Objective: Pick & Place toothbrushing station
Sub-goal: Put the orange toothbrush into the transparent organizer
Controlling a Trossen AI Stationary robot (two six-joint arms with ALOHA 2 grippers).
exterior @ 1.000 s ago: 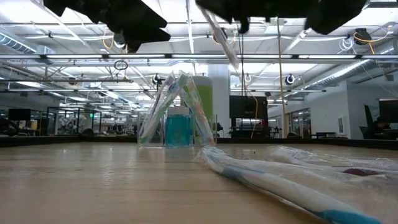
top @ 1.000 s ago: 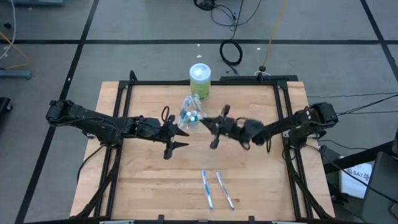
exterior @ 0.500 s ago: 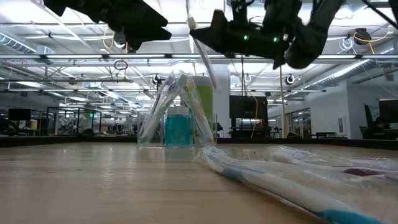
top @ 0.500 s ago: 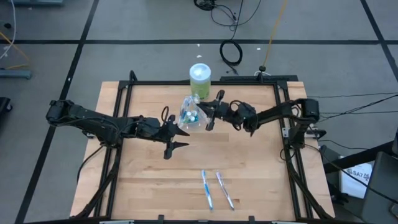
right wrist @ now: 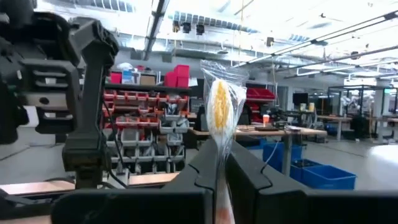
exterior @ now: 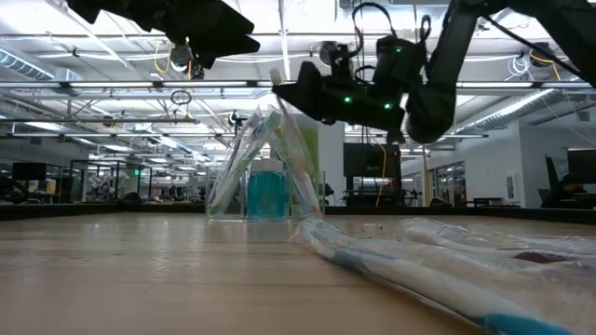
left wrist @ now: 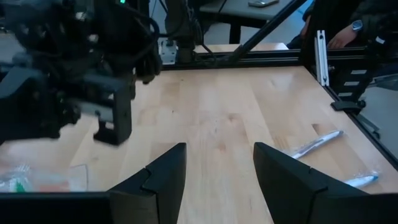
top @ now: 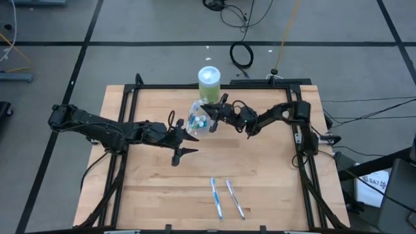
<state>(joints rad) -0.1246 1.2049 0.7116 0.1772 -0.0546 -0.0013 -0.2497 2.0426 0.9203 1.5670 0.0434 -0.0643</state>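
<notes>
Item: wrapped toothbrush (right wrist: 221, 109), pinched between closed fingers of right gripper (top: 209, 110), poised above clear cup (top: 198, 121) mid-table. Left gripper (top: 185, 143) empty, part open, beside cup. Risk: misaligned descent tips the crowded cup

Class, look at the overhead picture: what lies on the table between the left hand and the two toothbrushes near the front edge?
Nothing: in the high view only bare wooden table lies between the left hand and the two toothbrushes.
</notes>
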